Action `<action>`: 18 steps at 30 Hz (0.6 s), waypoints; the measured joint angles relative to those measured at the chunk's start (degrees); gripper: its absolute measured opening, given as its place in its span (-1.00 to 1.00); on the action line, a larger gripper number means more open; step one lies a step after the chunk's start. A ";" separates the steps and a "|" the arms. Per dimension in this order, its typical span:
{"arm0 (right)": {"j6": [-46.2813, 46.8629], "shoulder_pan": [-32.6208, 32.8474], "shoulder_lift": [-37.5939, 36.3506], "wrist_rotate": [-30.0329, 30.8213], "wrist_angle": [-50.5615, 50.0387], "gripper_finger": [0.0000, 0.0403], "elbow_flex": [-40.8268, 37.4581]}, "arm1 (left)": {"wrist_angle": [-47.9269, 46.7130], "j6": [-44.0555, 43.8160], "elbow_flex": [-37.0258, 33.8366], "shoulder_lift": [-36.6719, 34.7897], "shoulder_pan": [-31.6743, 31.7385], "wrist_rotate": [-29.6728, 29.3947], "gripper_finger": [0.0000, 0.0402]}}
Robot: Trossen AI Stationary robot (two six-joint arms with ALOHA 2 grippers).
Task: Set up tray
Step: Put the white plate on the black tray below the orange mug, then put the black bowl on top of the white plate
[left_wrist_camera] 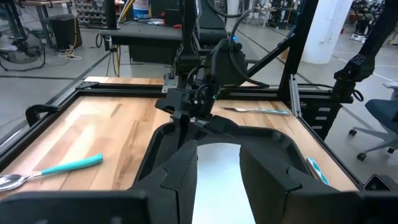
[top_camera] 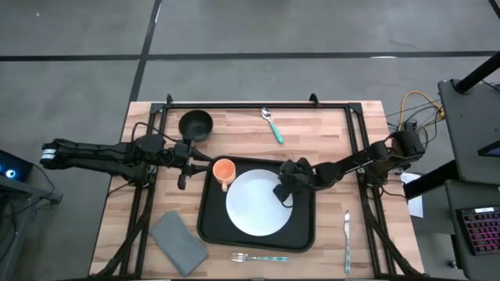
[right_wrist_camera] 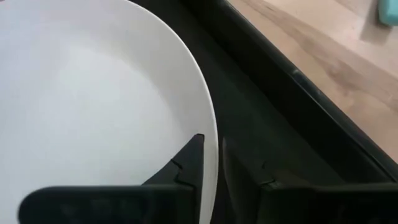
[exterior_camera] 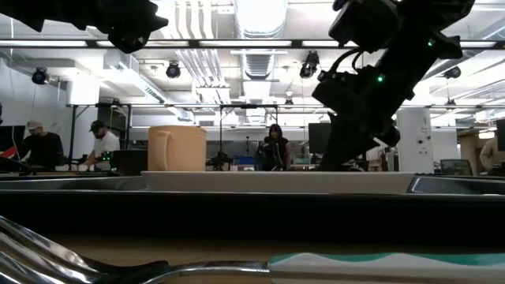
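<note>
The black tray [top_camera: 206,222] lies mid-table with the white plate [top_camera: 254,204] flat in it. An orange cup [top_camera: 224,170] stands upright in the tray's far left corner. My right gripper [top_camera: 283,191] is down at the plate's right edge, opening around the rim. My left gripper [top_camera: 191,165] hovers open just left of the cup and well above it in the low view [exterior_camera: 126,24]; it touches nothing. In the left wrist view its fingers [left_wrist_camera: 180,180] frame the plate, and the cup is hidden. My right gripper [right_wrist_camera: 212,149] is loosely astride the plate's rim [right_wrist_camera: 211,127] on the plate's right side. One finger [right_wrist_camera: 189,165] lies on the plate's inner face and the other [right_wrist_camera: 245,171] outside over the tray floor. The fingers slant down from the table's right. The plate rests flat in the tray.
A black bowl [top_camera: 195,125] and a teal-handled spoon [top_camera: 272,125] lie toward the far edge. A grey folded napkin [top_camera: 178,242] lies near left of the tray, a fork [top_camera: 258,257] along its near side, a knife [top_camera: 346,234] to its right. People work in the room behind.
</note>
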 joint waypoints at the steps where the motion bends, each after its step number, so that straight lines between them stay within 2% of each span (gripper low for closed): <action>1: -0.01 0.00 0.02 0.00 0.02 -0.72 0.00 | 0.00 0.00 0.00 0.00 -0.01 0.00 -0.49; 5: -1.34 0.00 -0.91 1.42 -0.58 -0.66 -0.02 | 0.00 0.06 0.00 -0.01 0.01 0.00 -0.49; 9: -3.54 -0.02 -7.00 2.98 -1.00 -0.60 0.11 | -1.16 0.83 0.00 -0.09 -0.01 -2.75 -0.49; 15: -6.28 2.70 -18.85 3.26 -3.39 -0.51 0.04 | -13.12 0.02 0.00 -0.09 0.12 -23.88 -0.49; 18: -7.06 5.38 -24.33 6.51 -6.77 -0.45 0.04 | -18.10 -3.15 -0.02 -0.09 0.53 -34.91 -0.49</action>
